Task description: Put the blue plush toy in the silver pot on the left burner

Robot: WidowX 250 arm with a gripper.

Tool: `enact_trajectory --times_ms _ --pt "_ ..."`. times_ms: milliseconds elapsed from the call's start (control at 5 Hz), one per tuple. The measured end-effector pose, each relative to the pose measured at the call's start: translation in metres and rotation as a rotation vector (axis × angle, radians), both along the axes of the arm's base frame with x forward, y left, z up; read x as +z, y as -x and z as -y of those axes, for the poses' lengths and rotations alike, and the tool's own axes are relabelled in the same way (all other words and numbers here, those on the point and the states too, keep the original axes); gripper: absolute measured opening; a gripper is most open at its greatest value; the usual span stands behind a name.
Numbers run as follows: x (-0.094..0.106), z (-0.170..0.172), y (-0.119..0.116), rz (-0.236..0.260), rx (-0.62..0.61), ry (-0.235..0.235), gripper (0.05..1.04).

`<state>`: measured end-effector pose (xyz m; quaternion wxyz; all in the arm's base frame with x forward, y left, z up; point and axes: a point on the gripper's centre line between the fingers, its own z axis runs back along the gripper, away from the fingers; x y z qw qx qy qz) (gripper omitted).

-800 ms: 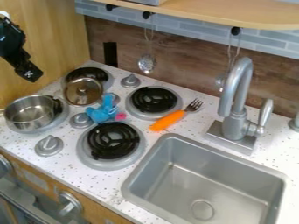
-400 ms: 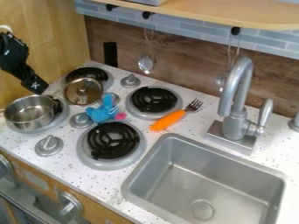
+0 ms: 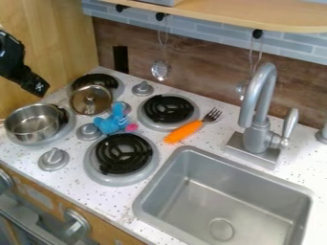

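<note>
While the end effector (image 3: 39, 88) is hanging near the pot (image 3: 33, 123) — can't tell if it's wide or narrow — a blue toy (image 3: 112, 122) (pink bit (image 3: 132, 127) alongside) is sitting by a burner (image 3: 125, 153).

Four round burners (image 3: 125, 153) can be counted, and four gray knobs (image 3: 54, 159) are found on the white surface (image 3: 96, 196). Two more knobs (image 3: 76, 223) are seen down on the wooden front (image 3: 110, 234). One pot (image 3: 32, 125), one shiny lid (image 3: 90, 101), one blue toy (image 3: 114, 123) and one fork (image 3: 185, 131) are counted. One sink (image 3: 217, 173) and one faucet (image 3: 256, 107) can be seen too. Up high, one shelf (image 3: 223, 14) and three black hooks (image 3: 257, 34) are seen, and two kitchen tools (image 3: 160, 70) are hung up.
</note>
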<state>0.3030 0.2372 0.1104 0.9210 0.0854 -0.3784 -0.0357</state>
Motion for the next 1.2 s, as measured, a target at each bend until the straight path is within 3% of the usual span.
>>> enact_trajectory --times_ms 200,400,600,800,1000,1200 --pt "0.010 0.009 -0.002 -0.051 0.129 0.020 1.007" --pt "0.014 0.012 0.001 -0.128 0.323 0.086 1.007" --pt "0.024 0.020 -0.003 -0.174 0.429 0.175 1.007" --pt "0.036 0.042 -0.013 -0.219 0.462 0.287 1.007" --pt "0.029 0.061 -0.021 -0.301 0.474 0.394 1.007" --pt "0.022 0.080 -0.032 -0.372 0.430 0.469 1.007"
